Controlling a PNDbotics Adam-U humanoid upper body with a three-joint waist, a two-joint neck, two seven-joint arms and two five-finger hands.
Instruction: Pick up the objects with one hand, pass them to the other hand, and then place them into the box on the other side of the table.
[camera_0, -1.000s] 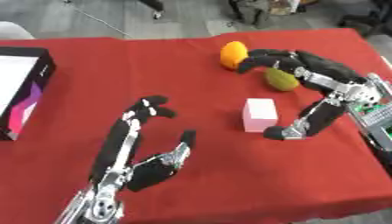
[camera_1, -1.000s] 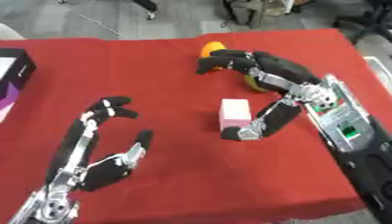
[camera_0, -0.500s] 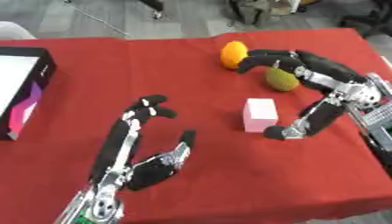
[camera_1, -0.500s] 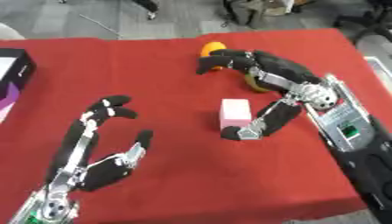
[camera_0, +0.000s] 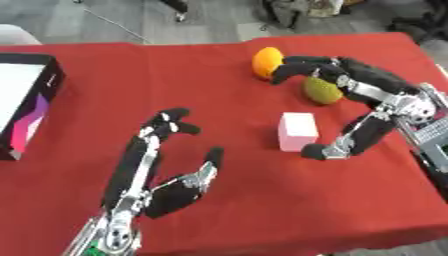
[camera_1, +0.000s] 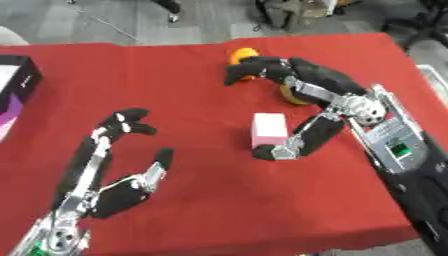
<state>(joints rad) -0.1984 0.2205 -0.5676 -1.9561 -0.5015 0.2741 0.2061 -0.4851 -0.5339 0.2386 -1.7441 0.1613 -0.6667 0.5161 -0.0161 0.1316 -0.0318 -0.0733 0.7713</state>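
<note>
Counting: one orange (camera_0: 266, 62), one green fruit (camera_0: 321, 90), one pink block (camera_0: 297, 131), one box (camera_0: 26, 108), two hands.
Right hand (camera_0: 372, 90): arched over the green fruit at 2 o'clock, fingers (camera_0: 297, 67) spread and reaching to the orange, thumb tip held well above the block's height; gripping nothing.
Left hand (camera_0: 166, 187): at 7 o'clock, palm facing right, fingers relaxed, tips slightly bent, empty.
Block: near centre, upright, on the cloth.
Fruits: at 1 o'clock, near each other, orange farther back.
Box: at 9 o'clock, edge of table, black walls.
Surface: red cloth (camera_0: 262, 200); grey floor (camera_0: 131, 20) beyond.
Views: left eye shows most of the box; right eye only its corner (camera_1: 19, 82), plus more of the right forearm (camera_1: 402, 150).
</note>
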